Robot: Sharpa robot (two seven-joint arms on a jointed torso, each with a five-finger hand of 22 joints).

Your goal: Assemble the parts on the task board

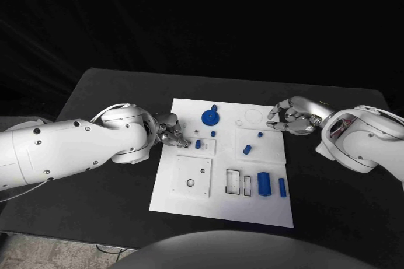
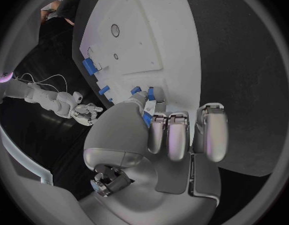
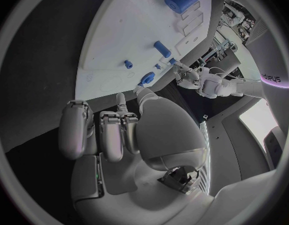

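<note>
The white task board lies mid-table with several blue parts on it: a round gear-like piece, small pegs and a cylinder. My left hand hovers at the board's left edge beside the peg, fingers curled, and I see nothing in its grasp. From the left wrist, blue pieces lie on the board just past the curled fingers. My right hand hangs at the board's upper right edge, fingers curled in on nothing; a blue peg lies beyond its thumb.
A square inset plate with a hole and two slotted recesses sit in the board's near half. A second long blue piece lies beside the cylinder. Black table surrounds the board on all sides.
</note>
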